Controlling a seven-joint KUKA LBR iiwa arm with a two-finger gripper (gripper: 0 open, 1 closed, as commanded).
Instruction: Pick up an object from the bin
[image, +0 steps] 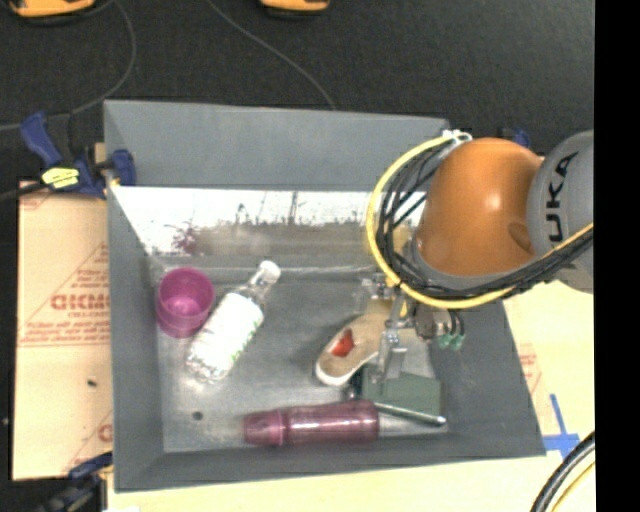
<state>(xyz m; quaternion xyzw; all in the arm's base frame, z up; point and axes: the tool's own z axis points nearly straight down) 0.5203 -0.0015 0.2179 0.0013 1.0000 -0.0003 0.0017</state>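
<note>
The little tan shoe with a white rim and a red patch, parked right of middle in the bin (132, 350) under the jaws (apart or together can't be told), is reckoned light, stiff, slick, and best pinched across its sides.

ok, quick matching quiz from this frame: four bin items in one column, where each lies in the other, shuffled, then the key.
Things:
1. pink cup
2. clear bottle
3. maroon tube
4. green block

Places:
A. lowest in the view, lying level
B. furthest right of the four
C. furthest left
D. lying slanted, right beside the cup

Pairs: 1-C, 2-D, 3-A, 4-B
</note>
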